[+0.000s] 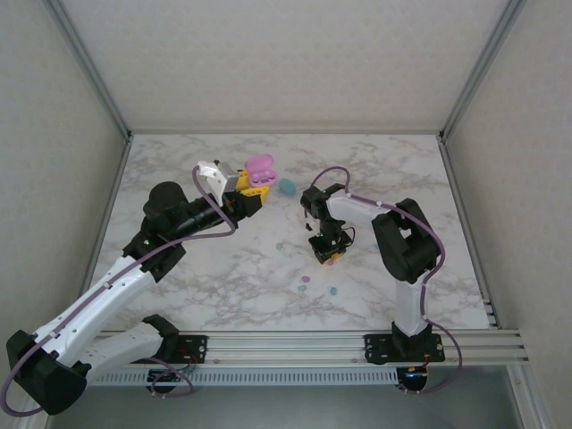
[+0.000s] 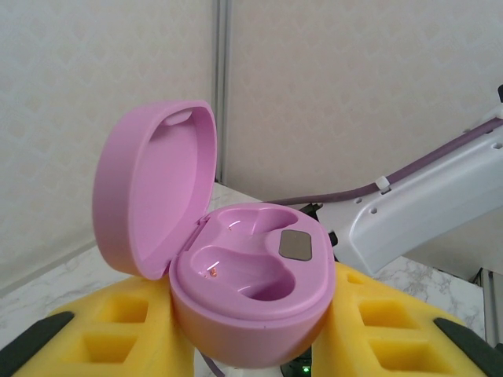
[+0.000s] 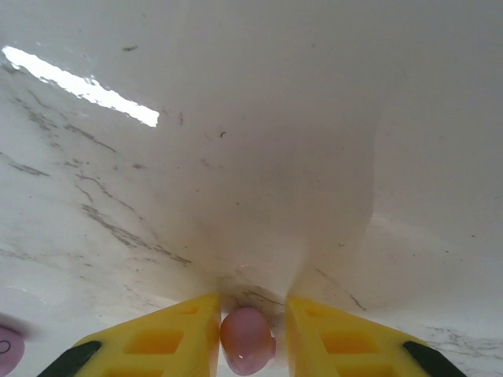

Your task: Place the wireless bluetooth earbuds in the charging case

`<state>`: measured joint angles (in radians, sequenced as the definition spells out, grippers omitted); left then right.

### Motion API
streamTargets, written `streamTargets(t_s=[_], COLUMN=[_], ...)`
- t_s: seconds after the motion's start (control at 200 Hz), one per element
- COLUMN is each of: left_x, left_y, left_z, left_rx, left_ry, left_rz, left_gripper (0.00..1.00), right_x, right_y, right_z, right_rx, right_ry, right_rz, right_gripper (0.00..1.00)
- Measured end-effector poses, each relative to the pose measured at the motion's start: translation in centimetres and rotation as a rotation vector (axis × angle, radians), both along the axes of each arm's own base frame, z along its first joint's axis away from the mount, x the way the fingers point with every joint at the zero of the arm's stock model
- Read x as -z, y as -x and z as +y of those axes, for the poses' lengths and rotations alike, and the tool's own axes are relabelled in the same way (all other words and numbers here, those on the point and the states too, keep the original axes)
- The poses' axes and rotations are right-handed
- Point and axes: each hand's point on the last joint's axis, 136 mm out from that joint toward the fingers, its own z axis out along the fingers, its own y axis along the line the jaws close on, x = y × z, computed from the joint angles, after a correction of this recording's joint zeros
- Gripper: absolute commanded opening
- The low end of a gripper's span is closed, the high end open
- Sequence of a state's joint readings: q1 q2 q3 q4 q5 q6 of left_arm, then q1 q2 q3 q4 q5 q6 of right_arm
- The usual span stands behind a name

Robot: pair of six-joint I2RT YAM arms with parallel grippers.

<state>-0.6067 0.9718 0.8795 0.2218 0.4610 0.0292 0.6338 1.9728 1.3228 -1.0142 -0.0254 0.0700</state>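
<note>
My left gripper point(image 1: 253, 189) point(image 2: 247, 338) is raised off the table and shut on the base of a pink charging case point(image 1: 260, 167) point(image 2: 251, 275). The case's lid stands open and both moulded wells are empty. My right gripper point(image 1: 327, 254) point(image 3: 251, 310) points straight down at the marble top, its yellow fingers closed in on a small pink earbud point(image 3: 246, 342). The left finger touches the earbud and a thin shadowed sliver shows on its right side. More earbuds lie loose on the table: a mint one point(image 1: 280, 245), a pink one point(image 1: 305, 280) point(image 3: 6, 345) and two teal ones point(image 1: 333, 290).
A closed teal case point(image 1: 287, 186) lies on the marble table point(image 1: 179, 286) just right of the pink case. The right arm's white link point(image 2: 424, 204) crosses behind the open case. Metal frame posts and white walls bound the table; a rail runs along its near edge.
</note>
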Motion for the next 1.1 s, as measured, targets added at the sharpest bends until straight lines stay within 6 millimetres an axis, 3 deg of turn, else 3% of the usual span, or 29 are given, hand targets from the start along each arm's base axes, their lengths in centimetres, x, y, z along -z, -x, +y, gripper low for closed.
streamTargets(t_s=[0.445, 0.591, 0.706, 0.881, 0.971, 1.101], left_x=[0.2, 0.3, 1.0, 2.6, 3.2, 3.8], left_y=[-0.2, -0.5, -1.1, -3.2, -4.2, -4.9], left_z=[0.0, 0.1, 0.2, 1.5, 2.3, 3.3], left_rx=[-0.008, -0.024, -0.046, -0.108, -0.135, -0.156], left_ry=[-0.004, -0.005, -0.022, -0.046, -0.051, -0.055], left_rz=[0.006, 0.009, 0.028, 0.066, 0.082, 0.092], left_gripper=[0.28, 0.28, 0.28, 0.27, 0.27, 0.27], right_x=[0.0, -1.2, -4.8, -13.7, -17.6, -21.4], right_y=[-0.1, -0.3, -1.0, -3.0, -3.0, -2.2], right_z=[-0.1, 1.0, 3.1, 5.6, 7.0, 8.8], right_rx=[0.004, 0.036, 0.113, 0.247, 0.269, 0.260], right_ry=[0.004, -0.067, -0.264, -0.702, -0.906, -1.122], right_rz=[-0.007, -0.022, -0.055, -0.094, -0.051, 0.074], right_gripper=[0.21, 0.20, 0.20, 0.20, 0.20, 0.20])
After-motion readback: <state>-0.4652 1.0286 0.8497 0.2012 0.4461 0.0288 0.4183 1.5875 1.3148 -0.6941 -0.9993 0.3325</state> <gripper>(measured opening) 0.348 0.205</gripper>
